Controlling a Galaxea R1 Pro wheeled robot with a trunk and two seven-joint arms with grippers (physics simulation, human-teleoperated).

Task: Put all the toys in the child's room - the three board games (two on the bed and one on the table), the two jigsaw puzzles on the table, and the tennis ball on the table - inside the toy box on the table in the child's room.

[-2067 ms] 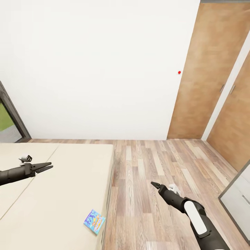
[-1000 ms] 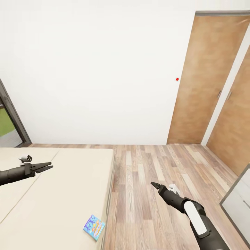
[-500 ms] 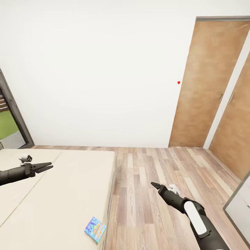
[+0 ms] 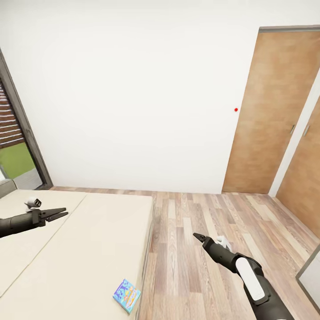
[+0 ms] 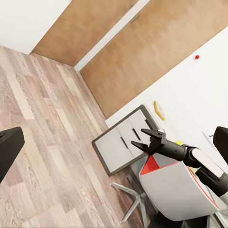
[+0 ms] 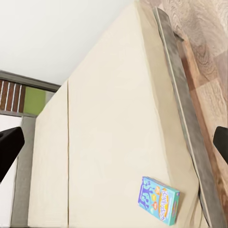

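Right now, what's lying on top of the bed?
One small blue-cyan board game lies flat near the bed's edge by the floor. The left claw hangs above the mattress. The bed runs past the frame, so the rest is unseen.

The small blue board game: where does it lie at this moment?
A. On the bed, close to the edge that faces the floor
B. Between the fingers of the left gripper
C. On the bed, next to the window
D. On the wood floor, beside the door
A. The small blue board game lies flat on the beige mattress of the bed, near the mattress edge that borders the wood floor, and no gripper touches it.
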